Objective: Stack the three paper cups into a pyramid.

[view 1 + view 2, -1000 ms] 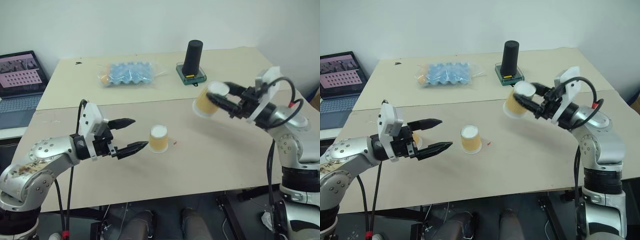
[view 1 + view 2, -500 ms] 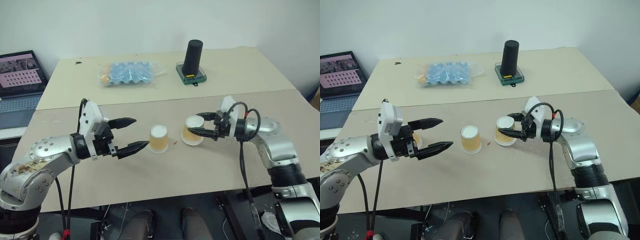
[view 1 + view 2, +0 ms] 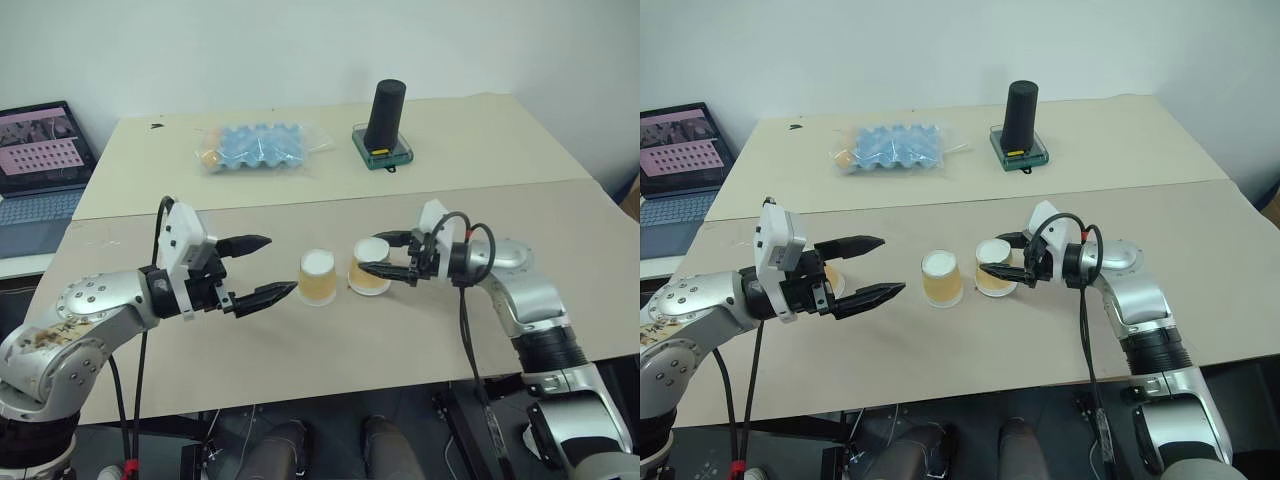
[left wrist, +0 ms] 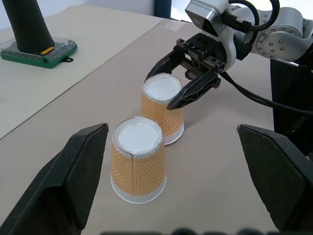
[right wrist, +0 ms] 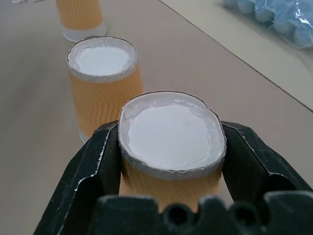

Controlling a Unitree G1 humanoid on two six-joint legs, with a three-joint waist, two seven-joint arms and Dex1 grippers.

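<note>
One paper cup [image 3: 994,268] is clamped upside down in the right gripper [image 3: 1006,266] jaws, just beside the middle cup [image 3: 941,278] on the counter [image 3: 1040,330]. The left gripper [image 3: 872,268] jaws are held apart. If released crookedly, its neighbour could be knocked.

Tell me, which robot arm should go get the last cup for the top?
Probably the left. The left gripper is open and holds nothing, and the third cup sits beside it. The right gripper is shut on the cup next to the middle cup.
</note>
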